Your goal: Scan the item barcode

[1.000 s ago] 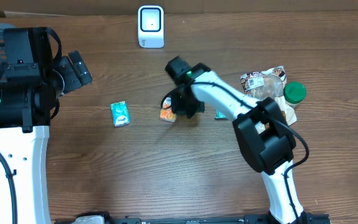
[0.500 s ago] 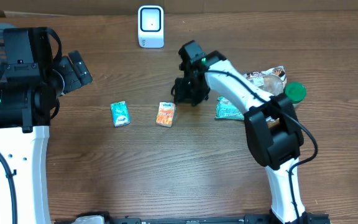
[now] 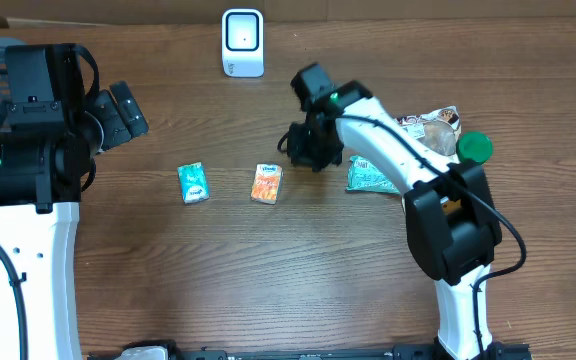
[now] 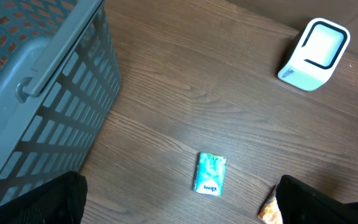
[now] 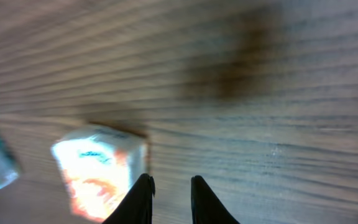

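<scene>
An orange snack packet [image 3: 266,184] lies flat on the wooden table, and it shows blurred in the right wrist view [image 5: 98,174]. My right gripper [image 3: 303,150] hovers just right of it and slightly behind; its jaws [image 5: 170,180] stand a narrow gap apart with only table between them. The white barcode scanner [image 3: 242,42] stands at the back centre, also in the left wrist view [image 4: 314,53]. My left gripper [image 3: 123,110] hangs wide open at the far left, its fingers [image 4: 328,202] empty above the table.
A teal Kleenex packet [image 3: 194,183] lies left of the orange packet, seen too in the left wrist view [image 4: 210,174]. A teal pouch [image 3: 370,176], a crinkled snack bag [image 3: 423,128] and a green lid [image 3: 475,148] sit at the right. A grey mesh basket [image 4: 36,81] stands far left.
The right gripper moved off the orange packet, which lies on the table, and pulled back to the right and rear. The left arm has not moved.
</scene>
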